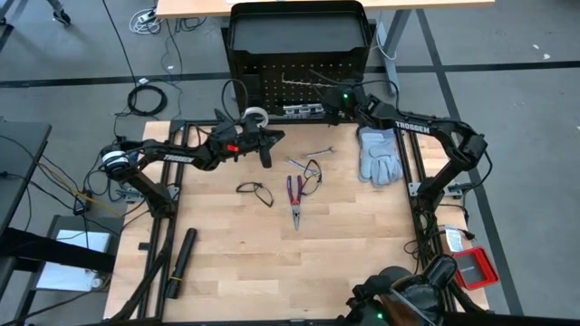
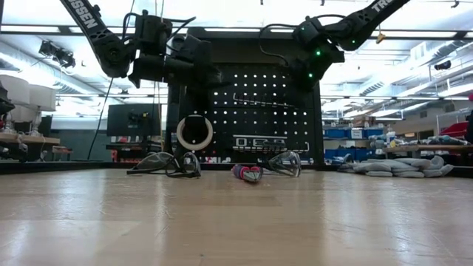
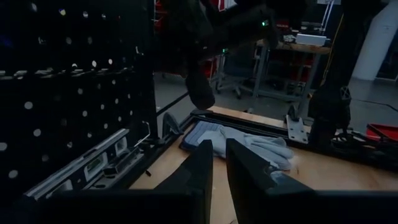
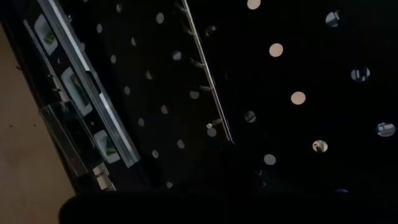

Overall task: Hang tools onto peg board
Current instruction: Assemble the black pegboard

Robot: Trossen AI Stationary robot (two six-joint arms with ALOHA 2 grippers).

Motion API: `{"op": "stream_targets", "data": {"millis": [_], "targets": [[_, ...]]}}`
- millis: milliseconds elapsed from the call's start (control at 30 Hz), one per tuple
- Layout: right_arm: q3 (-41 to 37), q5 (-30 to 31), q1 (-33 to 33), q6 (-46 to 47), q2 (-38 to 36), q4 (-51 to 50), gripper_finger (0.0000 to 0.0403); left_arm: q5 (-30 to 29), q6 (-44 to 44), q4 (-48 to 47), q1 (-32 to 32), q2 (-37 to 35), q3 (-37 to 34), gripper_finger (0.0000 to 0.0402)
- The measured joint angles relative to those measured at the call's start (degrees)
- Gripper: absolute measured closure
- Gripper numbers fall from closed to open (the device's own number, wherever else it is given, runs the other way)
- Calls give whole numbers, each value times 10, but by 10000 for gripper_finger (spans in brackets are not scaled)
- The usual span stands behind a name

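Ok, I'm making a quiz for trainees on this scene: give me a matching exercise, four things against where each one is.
Things:
1. white tape ring
2. pliers
3. grey gloves
4. long black cylinder

Places:
A. table's middle, between two pairs of glasses
B. against the peg board, by the left gripper
C. table's near left edge
D. right side, below the right arm

Pairs: 1-B, 2-A, 3-D, 4-C
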Motion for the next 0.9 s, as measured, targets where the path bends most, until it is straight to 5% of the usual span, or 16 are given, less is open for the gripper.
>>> {"op": "stream_targets", "data": {"millis": [900], "targets": [[1,37,-3,-8,1,27,392,0,13,-1,0,0,0,353]]}}
